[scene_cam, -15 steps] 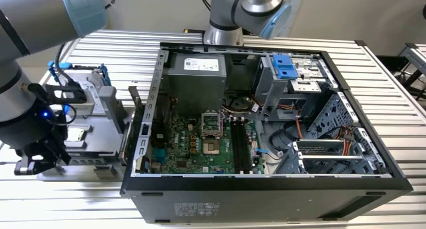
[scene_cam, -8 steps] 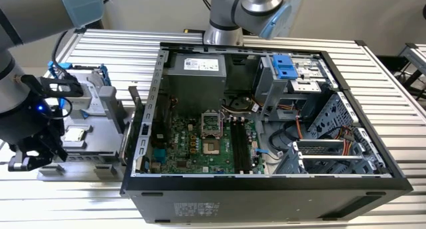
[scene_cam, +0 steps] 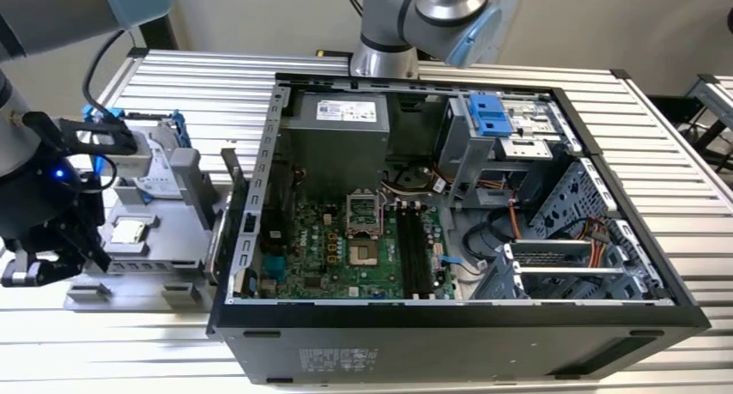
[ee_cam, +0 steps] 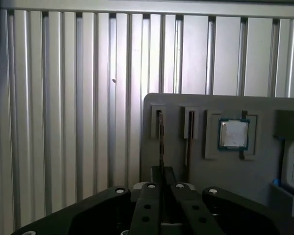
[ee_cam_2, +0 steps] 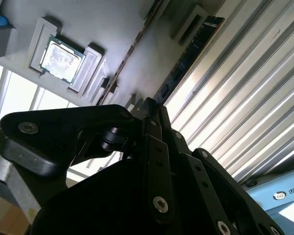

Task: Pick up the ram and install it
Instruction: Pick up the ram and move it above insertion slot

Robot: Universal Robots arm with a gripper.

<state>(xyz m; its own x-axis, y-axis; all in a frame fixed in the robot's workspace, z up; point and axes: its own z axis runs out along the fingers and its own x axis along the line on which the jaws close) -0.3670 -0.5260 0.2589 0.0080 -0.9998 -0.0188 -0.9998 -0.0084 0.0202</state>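
Exterior view: gripper (scene_cam: 44,258) sits low over the gray parts holder (scene_cam: 137,291), on the exterior view's left of the open computer case (scene_cam: 458,325).

Second wrist view: fingers (ee_cam_2: 154,110) are pressed together, pinching the near end of the ram (ee_cam_2: 193,51). The ram is held on edge above a holder slot, with the CPU (ee_cam_2: 61,58) in its pocket nearby.

First wrist view: ram (ee_cam: 160,142) is edge-on above the slot farthest from the CPU (ee_cam: 233,133), clamped between the fingertips. The ribbed aluminium table (ee_cam: 63,122) lies beyond.
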